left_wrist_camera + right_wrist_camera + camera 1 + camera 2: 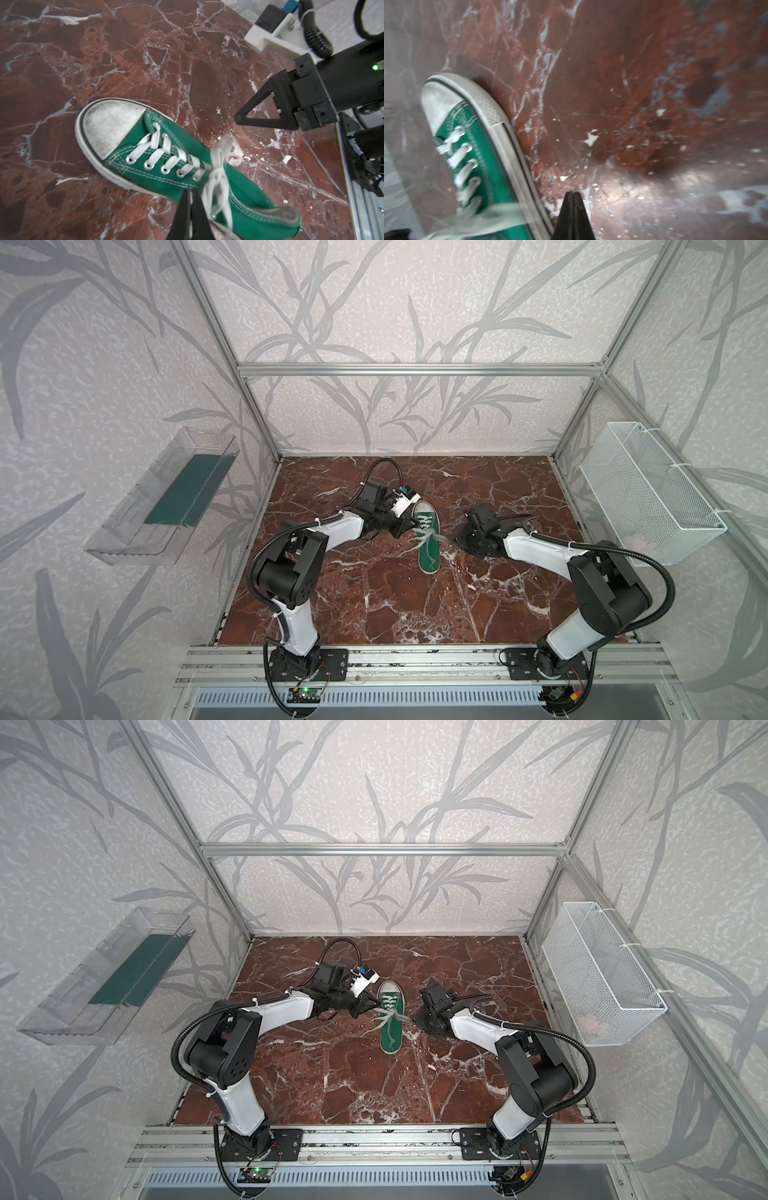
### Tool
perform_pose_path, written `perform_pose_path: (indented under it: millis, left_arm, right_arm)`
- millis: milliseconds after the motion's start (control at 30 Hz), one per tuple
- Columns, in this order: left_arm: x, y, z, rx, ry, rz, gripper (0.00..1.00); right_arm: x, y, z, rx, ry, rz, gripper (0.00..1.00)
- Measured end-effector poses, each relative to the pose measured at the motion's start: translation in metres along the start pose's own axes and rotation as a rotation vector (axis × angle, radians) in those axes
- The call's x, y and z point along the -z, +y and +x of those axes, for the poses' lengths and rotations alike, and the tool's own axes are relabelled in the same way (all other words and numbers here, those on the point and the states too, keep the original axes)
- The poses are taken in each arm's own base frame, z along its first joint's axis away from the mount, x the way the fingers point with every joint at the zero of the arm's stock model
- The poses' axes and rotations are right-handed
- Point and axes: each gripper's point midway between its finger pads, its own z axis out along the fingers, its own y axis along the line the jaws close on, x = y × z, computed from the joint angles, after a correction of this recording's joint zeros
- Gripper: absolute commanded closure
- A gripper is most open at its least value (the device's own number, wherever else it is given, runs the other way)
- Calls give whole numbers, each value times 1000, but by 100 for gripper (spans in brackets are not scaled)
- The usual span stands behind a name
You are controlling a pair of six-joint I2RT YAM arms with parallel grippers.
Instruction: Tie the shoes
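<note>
A green sneaker (430,558) (391,1040) lies mid-table on the marble top, white toe cap (112,126) pointing away from the arms' bases. Its white laces (216,172) cross in a knot over the tongue, with blurred loops spreading to both sides. My left gripper (191,192) (414,525) is shut above the shoe's side, right next to one lace loop; a thin pale sliver shows between its fingers, and I cannot tell if that is lace. My right gripper (572,193) (456,540) is shut with nothing in it, low over the marble just off the sole (517,158). A blurred lace (492,218) reaches toward it.
A clear plastic bin (166,497) hangs on the left wall. A white wire basket (648,493) hangs on the right wall. Aluminium frame posts (257,414) stand at the table's back corners. White flecks dot the red marble table (374,593) near the shoe.
</note>
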Motion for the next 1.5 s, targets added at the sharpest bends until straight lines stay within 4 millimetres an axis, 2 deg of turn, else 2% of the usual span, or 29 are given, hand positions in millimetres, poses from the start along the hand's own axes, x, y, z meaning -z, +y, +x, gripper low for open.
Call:
perform_pose_path:
  millis: [133,267,333,367,467,600,633,667,767,900,967,1233,1400,1500]
  left_arm:
    - [8,16,1,21,-11,-37,100]
    - [9,16,0,28,-16,-31,100]
    - [9,13,0,33,-19,-14,100]
    - [8,12,0,37,-20,-3,100]
    - [6,11,2,55,-17,15,100]
    - [2,12,8,80,-7,26,100]
    - [1,12,8,87,-5,26,96]
    - [0,12,8,89,-6,27,87]
    - [0,12,5,90,-16,28,58]
    - [1,15,-1,105,-37,15,45]
    - [3,18,-4,114,-54,-4,42]
    - [20,21,-15,188,-125,-43,40]
    - [21,22,-19,233,-141,-41,39]
    - [20,22,-22,253,-158,-37,36]
  right_arm:
    - [-3,-32,-1,-10,-16,106,100]
    - [-3,-35,-1,5,-18,115,100]
    - [-3,-29,-1,33,-18,76,98]
    - [-2,-26,-1,48,-14,51,88]
    - [8,-13,-3,108,-14,-27,71]
    - [24,17,-6,246,-19,-163,59]
    - [26,24,-5,297,-16,-194,56]
    - [28,32,-2,352,-6,-228,53]
    - [32,49,7,496,31,-310,51]
    - [35,70,15,620,73,-394,48]
    - [38,76,17,663,84,-427,45]
    - [51,107,23,865,106,-547,42]
    - [45,118,25,990,112,-576,42]
    - [36,116,30,1056,120,-581,41]
